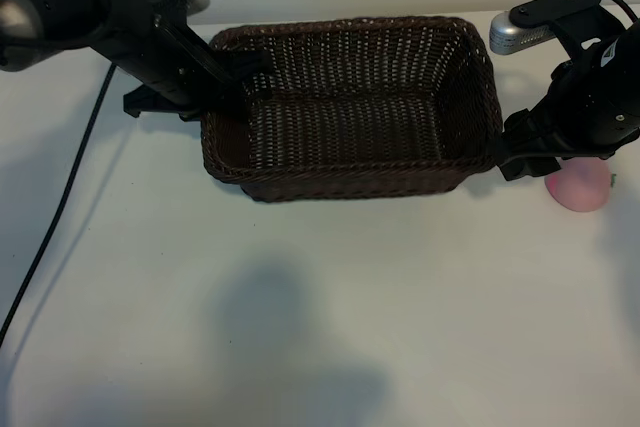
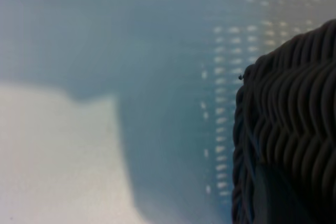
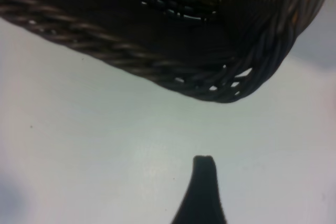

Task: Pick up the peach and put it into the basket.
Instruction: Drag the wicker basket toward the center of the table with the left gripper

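Observation:
The dark brown wicker basket [image 1: 350, 179] is moving with my left gripper at the back of the white table. My left gripper [image 1: 222, 87] straddles its left wall, one finger inside and one outside, shut on the rim; in the left wrist view the weave of the basket [image 2: 294, 103] fills one side. The pale pink peach [image 1: 580, 188] lies on the table to the right of the basket, partly hidden behind my right arm. My right gripper [image 1: 516, 152] hangs low at the basket's right front corner, open and empty. One dark finger [image 3: 203, 182] shows over bare table near the corner of the basket [image 3: 157, 61].
A black cable [image 1: 60, 207] runs down the table's left side. A silver-grey part [image 1: 515, 37] sits at the back right, by the right arm. White table stretches in front of the basket.

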`<move>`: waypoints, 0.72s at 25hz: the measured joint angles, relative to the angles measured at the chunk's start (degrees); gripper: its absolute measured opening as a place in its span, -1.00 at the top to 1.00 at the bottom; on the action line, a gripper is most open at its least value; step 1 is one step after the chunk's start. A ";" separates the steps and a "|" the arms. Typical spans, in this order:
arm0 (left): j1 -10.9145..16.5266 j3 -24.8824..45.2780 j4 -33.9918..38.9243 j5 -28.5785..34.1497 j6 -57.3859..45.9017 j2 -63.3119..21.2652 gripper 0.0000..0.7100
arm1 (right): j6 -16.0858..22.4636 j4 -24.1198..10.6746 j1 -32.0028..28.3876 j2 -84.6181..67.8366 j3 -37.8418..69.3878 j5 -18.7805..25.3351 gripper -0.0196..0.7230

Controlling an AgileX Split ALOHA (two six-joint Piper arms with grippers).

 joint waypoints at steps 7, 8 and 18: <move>0.00 0.00 -0.31 -0.43 2.32 1.68 0.55 | 0.00 0.00 0.00 0.00 0.00 0.00 -0.66; 0.00 0.00 -0.39 -0.55 2.78 1.68 0.55 | 0.00 0.00 0.00 0.00 0.00 0.00 -0.66; 0.00 -0.05 -0.97 -1.26 4.57 2.40 0.55 | 0.00 0.00 0.00 0.00 0.00 0.00 -0.66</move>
